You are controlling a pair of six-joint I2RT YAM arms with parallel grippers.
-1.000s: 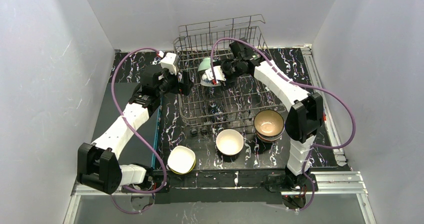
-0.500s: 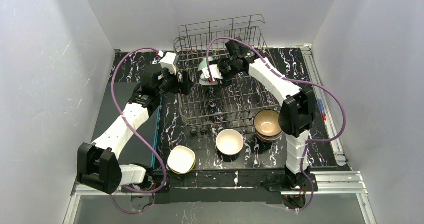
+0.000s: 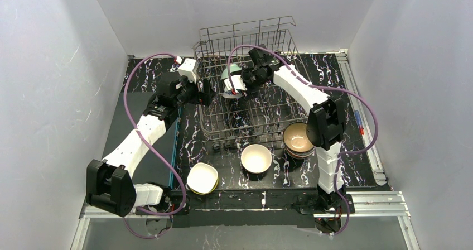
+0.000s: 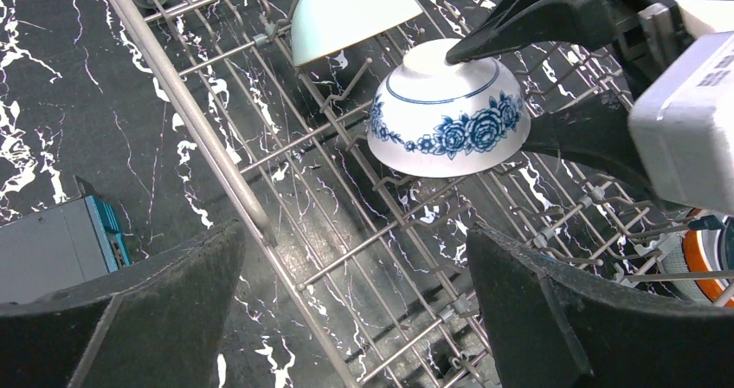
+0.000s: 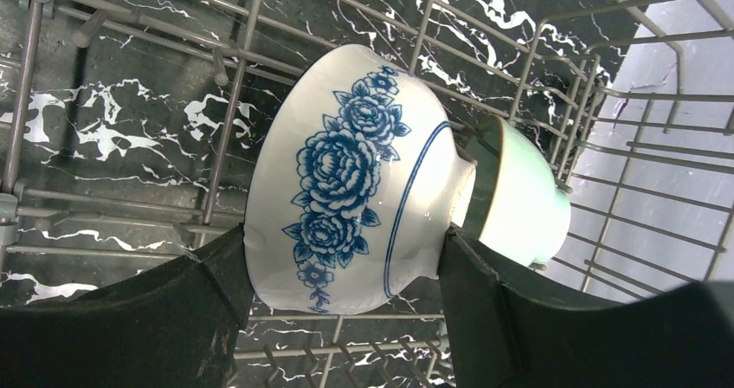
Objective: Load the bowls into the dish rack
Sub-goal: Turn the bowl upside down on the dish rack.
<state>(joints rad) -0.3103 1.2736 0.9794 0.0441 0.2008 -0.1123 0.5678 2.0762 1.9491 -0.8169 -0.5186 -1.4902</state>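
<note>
Where the dark desk [image 3: 228, 172] ends at the back, the big dish rack [image 3: 262, 113] holds two bowls.
The white bowl with blue flowers [image 5: 346, 180] lies tipped sideways in the rack, right beside the mint bowl [image 5: 519, 189], pinched by the right end effector [image 5: 338, 258]. The left end effector [image 4: 355, 241] hangs wide open and empty.

Black marbled table [image 3: 223, 169]: dish rack [image 3: 251, 115] at back, bowls [image 3: 256, 158] along near edge.

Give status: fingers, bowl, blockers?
Right fingers shut on flowered bowl, over the rack. Left fingers open, empty, at rack's left rail. Mint bowl close beside the held one; mind contact.
</note>
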